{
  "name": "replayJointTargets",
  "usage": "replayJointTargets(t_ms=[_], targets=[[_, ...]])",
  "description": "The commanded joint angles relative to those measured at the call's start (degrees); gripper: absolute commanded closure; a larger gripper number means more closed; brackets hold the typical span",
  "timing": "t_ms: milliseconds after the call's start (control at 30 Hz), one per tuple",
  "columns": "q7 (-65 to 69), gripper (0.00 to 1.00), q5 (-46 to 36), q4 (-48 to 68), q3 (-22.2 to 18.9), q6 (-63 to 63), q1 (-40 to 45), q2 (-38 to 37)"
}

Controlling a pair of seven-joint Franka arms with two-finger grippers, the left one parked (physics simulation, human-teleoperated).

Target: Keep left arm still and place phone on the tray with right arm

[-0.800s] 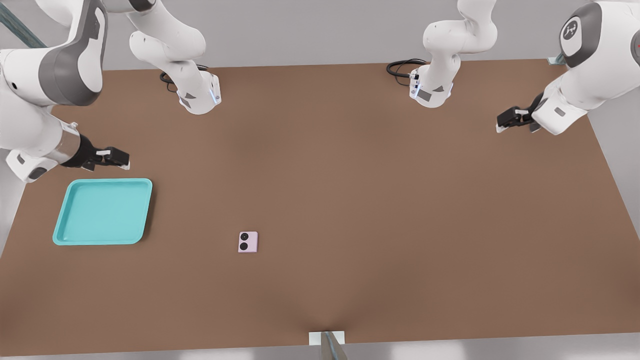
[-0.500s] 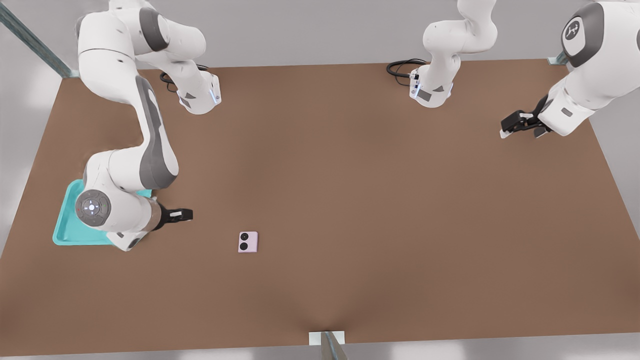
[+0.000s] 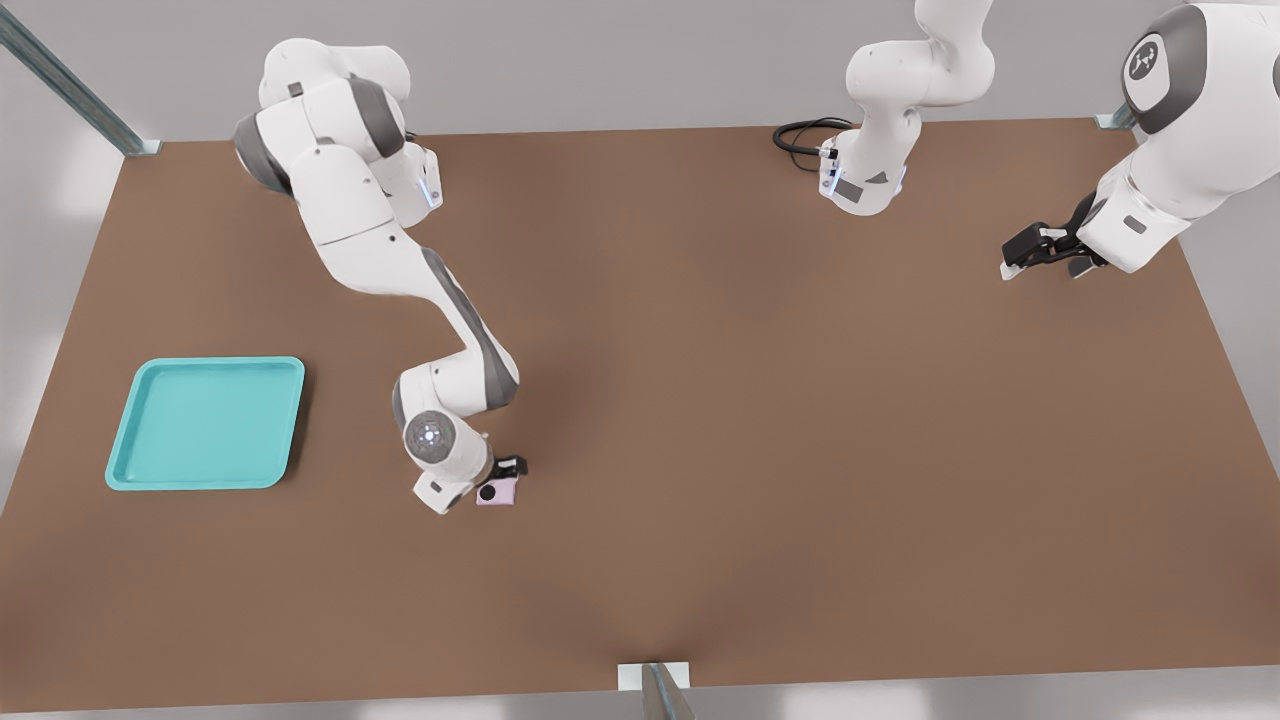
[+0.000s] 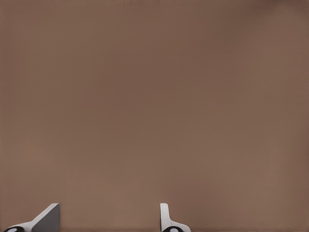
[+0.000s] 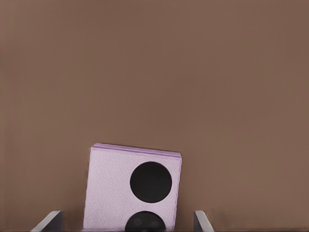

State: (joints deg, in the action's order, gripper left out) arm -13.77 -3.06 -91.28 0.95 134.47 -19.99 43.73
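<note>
Pink and small, the phone (image 3: 499,490) lies flat on the brown counter (image 3: 760,400), lens side up, well apart from the turquoise tray (image 3: 206,423), which sits toward the front view's left. The right arm (image 3: 400,270) reaches down over it, and its gripper (image 3: 505,470) hangs right at the phone. In the right wrist view the two fingers (image 5: 48,221) stand spread, one on each side of the phone (image 5: 131,188), with bare counter showing between each tip and the phone's edge, so nothing is gripped yet. The phone looks slightly skewed between the fingers, though from the front view I can't quite tell how low the tips are. To do this step well, I'd say the gripper should settle low enough for the tips to reach the phone's thin sides, square up to that slight skew, then close gently across the narrow width so the phone doesn't twist or skid. A grip centred on the body should lift level for the carry to the tray.
</note>
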Motion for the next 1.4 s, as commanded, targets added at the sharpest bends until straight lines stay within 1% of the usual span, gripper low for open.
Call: replayJointTargets(t_ms=[0,67,200,667,700,733,767,867,933,967,1100,1200,1233,1267,1300,1367], targets=[[-18.05,0.0,-0.01,-0.47,-0.07,5.54,-0.14,0.04],[-17.7,0.0,0.08,-0.39,-0.07,6.51,0.21,0.65],[-17.34,0.0,2.8,-2.14,-0.07,6.51,0.21,0.74],[-16.29,0.0,2.89,-0.56,-0.25,8.44,0.3,3.11],[-16.29,0.08,2.98,-0.56,-0.25,8.35,0.3,3.03],[-16.46,0.22,2.89,-0.56,-0.25,8.27,0.04,3.03],[-16.64,0.26,2.89,-0.56,-0.25,8.18,-0.31,3.03],[-16.64,0.26,2.89,-0.82,-0.07,7.65,-0.75,2.94],[-16.2,0.27,2.89,-1.09,-0.07,4.75,-0.32,0.92],[-13.84,0.27,2.89,-2.31,-0.07,3.08,0.82,-1.62],[-3.2,0.27,2.89,-14.09,-0.07,3.34,8.03,-11.91],[8.66,0.27,2.89,-23.76,-0.07,3.61,16.64,-19.56],[12.09,0.27,2.89,-25.69,-0.07,3.61,19.37,-20.96],[18.33,0.27,2.89,-26.58,-0.07,3.52,23.85,-21.49],[25.09,0.27,2.89,-26.67,-0.07,3.43,28.41,-21.49],[33.27,0.27,2.89,-26.67,-0.07,3.7,34.13,-20.79]])
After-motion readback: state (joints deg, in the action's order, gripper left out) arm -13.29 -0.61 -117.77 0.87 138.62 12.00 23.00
